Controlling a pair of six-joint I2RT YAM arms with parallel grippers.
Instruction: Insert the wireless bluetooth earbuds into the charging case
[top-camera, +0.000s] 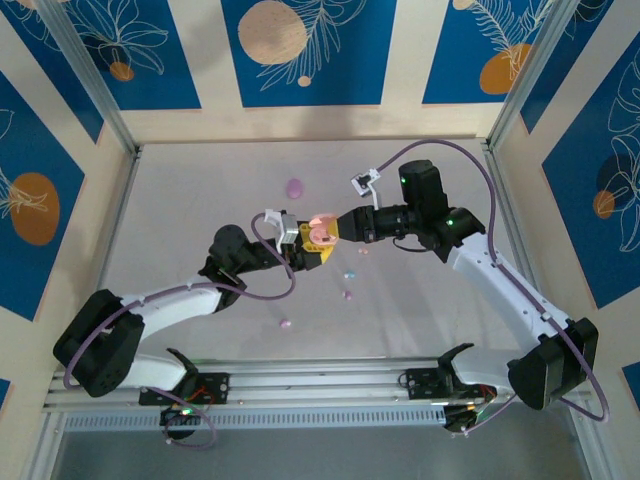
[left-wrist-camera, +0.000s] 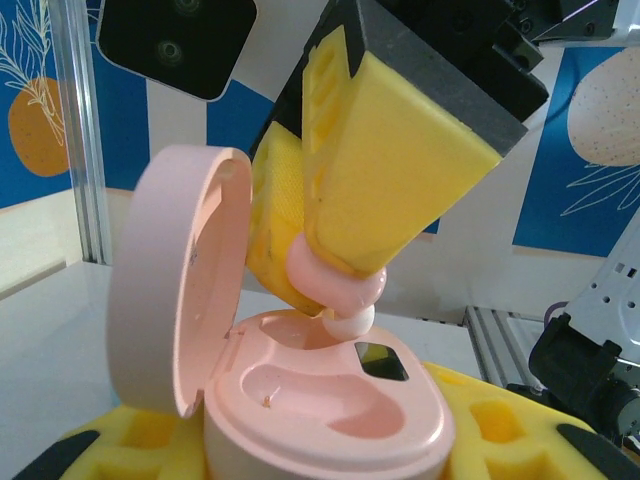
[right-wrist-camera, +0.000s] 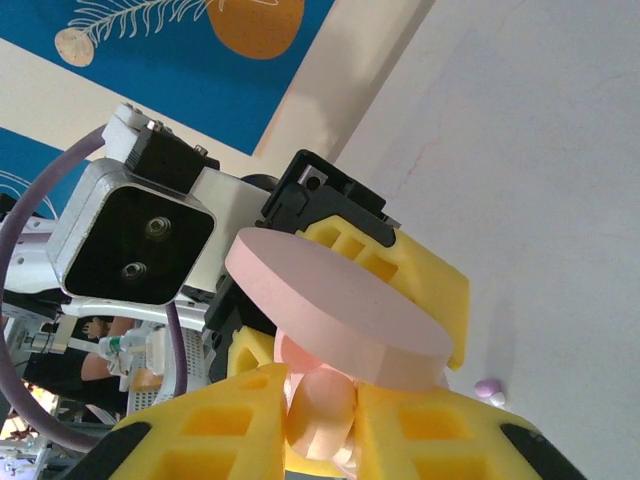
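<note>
One tiny glossy pink earbud (left-wrist-camera: 335, 290) sits pinched in the right claw (right-wrist-camera: 320, 425), mid-frame, poised at a socket of the open pink oval charging case (left-wrist-camera: 330, 405), which the left claw (top-camera: 305, 252) grips. It looks light, hard and slippery, so pinch its round body gently.

Open case (left-wrist-camera: 330, 412) (lid up), earbud (left-wrist-camera: 340, 300) in right claw (left-wrist-camera: 326, 282)

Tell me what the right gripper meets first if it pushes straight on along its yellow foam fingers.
The right gripper pinches a pink earbud, which would meet the open pink oval charging case in the left gripper first, at its rear socket; contact looks near, depth unclear.
</note>
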